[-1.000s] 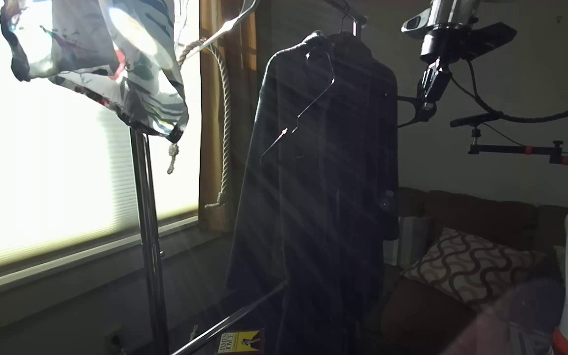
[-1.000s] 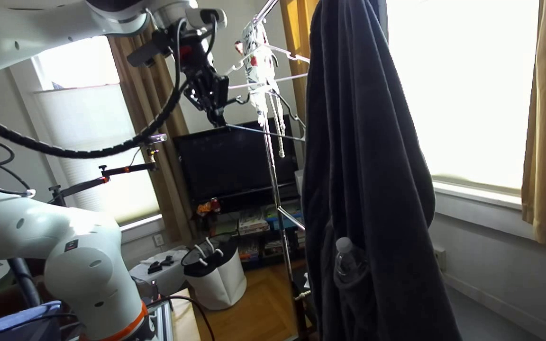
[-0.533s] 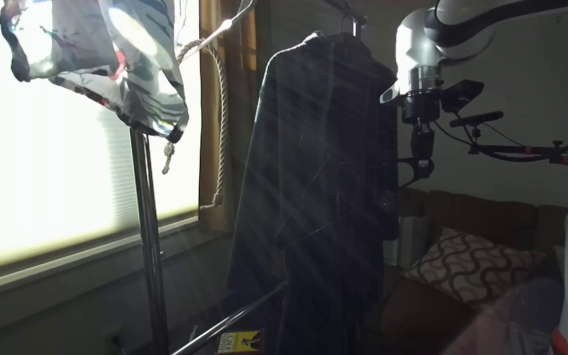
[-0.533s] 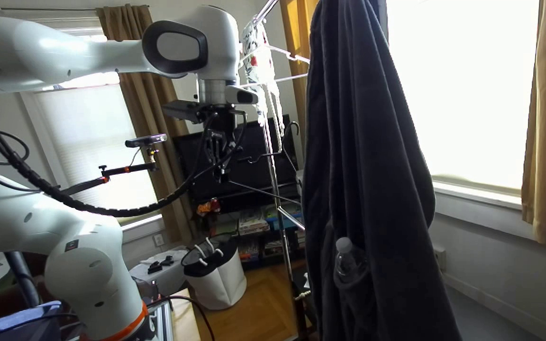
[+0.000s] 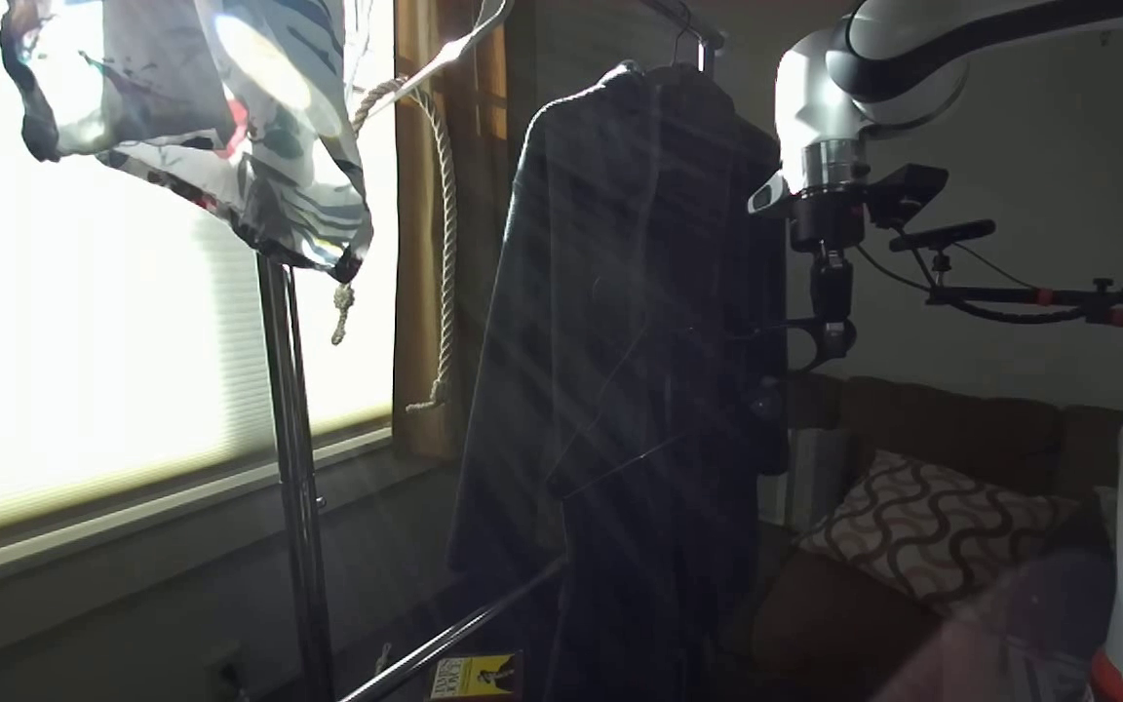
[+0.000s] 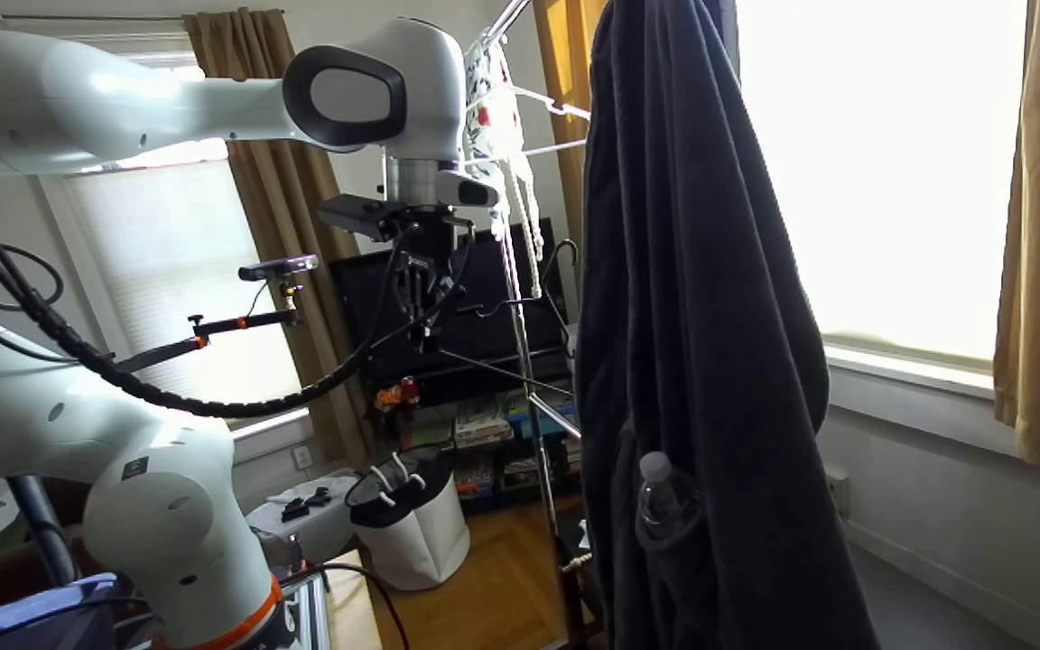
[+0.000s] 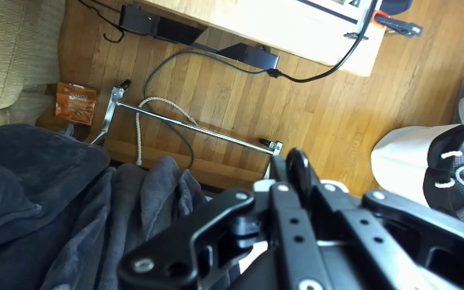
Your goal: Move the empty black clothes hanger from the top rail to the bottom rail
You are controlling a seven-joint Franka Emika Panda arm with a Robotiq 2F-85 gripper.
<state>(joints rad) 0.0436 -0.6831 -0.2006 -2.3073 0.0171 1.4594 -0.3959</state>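
Note:
My gripper (image 6: 428,338) is shut on one end of the black hanger (image 6: 506,373). In the wrist view the hanger's rounded end (image 7: 299,169) sits between the fingertips. The hanger points from the gripper toward the rack, with its hook (image 6: 565,248) up and off any rail. The top rail (image 6: 507,18) is well above the hook; it also shows in an exterior view (image 5: 683,18). The bottom rail (image 6: 556,418) joins the upright pole, a little below the hanger's lower bar in that view. It also shows at the bottom of an exterior view (image 5: 464,629).
A long dark robe (image 6: 710,298) with a bottle (image 6: 660,492) in its pocket hangs on the rack beside the hanger and hides part of it. A floral garment (image 5: 230,127) and white hangers (image 6: 561,108) hang higher. The upright pole (image 6: 543,469) stands beyond. A camera arm (image 5: 1010,294) is nearby.
Over the last second my gripper has lowered the hanger from higher up, and the hook is now level with the hanging cords. In the last half second it has moved only slightly.

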